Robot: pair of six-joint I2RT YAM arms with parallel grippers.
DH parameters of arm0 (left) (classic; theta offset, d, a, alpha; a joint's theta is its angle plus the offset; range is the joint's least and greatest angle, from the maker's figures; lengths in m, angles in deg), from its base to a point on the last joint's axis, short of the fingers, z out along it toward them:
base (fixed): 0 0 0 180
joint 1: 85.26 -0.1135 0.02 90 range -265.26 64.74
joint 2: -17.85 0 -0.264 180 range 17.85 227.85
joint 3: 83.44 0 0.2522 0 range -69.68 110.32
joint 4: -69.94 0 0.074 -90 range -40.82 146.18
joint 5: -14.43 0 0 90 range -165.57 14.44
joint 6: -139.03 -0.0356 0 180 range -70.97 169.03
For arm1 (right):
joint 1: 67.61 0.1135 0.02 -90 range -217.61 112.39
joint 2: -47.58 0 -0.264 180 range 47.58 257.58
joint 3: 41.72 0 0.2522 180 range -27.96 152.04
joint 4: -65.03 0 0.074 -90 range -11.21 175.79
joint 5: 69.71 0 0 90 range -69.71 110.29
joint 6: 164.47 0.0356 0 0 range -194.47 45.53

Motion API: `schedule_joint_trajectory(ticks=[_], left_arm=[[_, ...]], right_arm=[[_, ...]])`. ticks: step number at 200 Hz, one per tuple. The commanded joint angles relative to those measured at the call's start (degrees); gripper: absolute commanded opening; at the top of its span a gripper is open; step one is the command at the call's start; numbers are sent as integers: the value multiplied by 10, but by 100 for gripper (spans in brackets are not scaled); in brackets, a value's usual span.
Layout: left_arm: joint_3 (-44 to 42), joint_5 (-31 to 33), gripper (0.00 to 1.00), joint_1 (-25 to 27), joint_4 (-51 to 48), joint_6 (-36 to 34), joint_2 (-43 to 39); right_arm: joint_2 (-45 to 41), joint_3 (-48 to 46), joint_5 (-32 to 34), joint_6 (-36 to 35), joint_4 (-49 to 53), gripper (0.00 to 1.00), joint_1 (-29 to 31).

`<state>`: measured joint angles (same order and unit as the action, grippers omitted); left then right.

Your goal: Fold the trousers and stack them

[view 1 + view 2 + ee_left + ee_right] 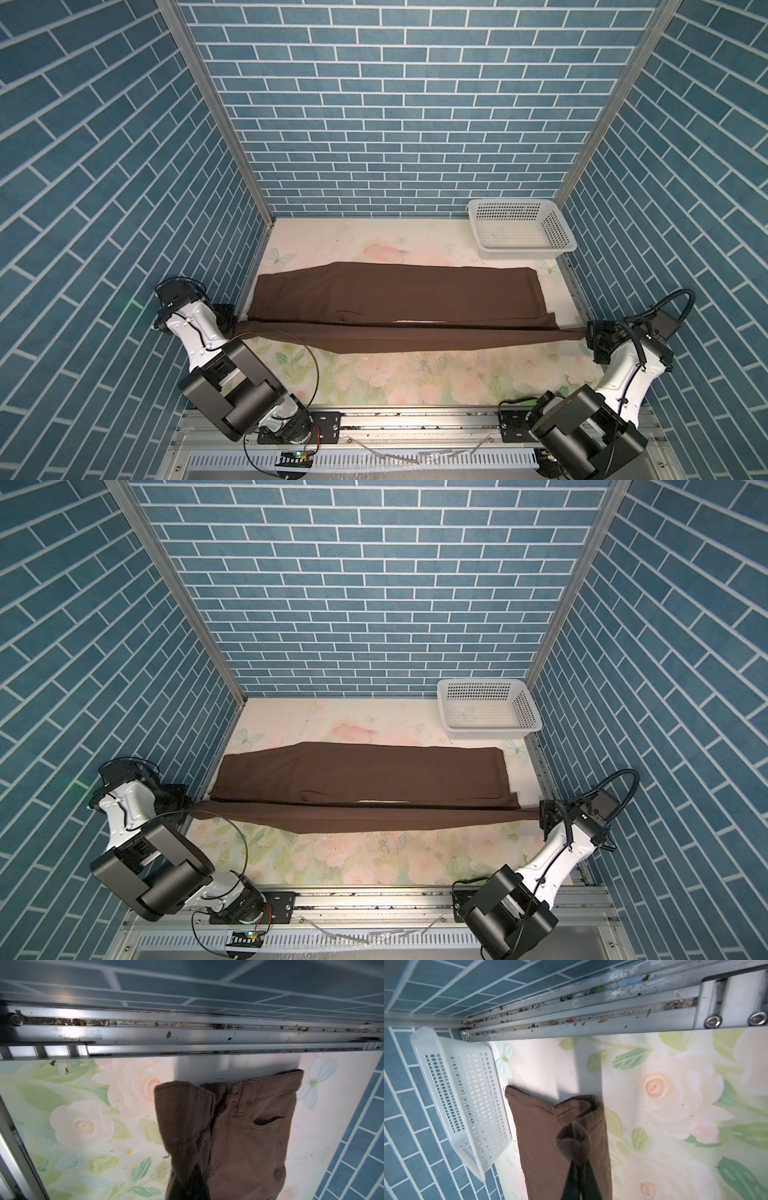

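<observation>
Two hands, the left hand (231, 323) and right hand (589, 332), each clenched on one end of the trousers (395, 299), stretch the near leg taut between the left and right edges of the tabletop (415, 382); the lengthwise fold looks half made (far leg lies flat), crosswise folds and stacking remain

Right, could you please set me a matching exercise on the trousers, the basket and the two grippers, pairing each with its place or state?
Things:
1. trousers
2. basket
3. left gripper
4. right gripper

Places or states:
A. shut on the hem end of the brown cloth
B. standing in the far right corner of the table
C. far part lying flat, near edge lifted and stretched taut
D. shut on the waistband end of the brown cloth

Pairs: 1-C, 2-B, 3-D, 4-A.
</observation>
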<state>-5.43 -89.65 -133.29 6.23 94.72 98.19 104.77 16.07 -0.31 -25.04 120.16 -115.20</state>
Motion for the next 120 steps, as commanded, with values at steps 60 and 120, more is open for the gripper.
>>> schedule_joint_trajectory(ticks=[60,120], left_arm=[[203,128,0,70,49,-34,52],[281,164,0,121,39,-59,144]], right_arm=[[123,168,204,3,-141,0,150],[203,208,239,4,-182,0,180]])
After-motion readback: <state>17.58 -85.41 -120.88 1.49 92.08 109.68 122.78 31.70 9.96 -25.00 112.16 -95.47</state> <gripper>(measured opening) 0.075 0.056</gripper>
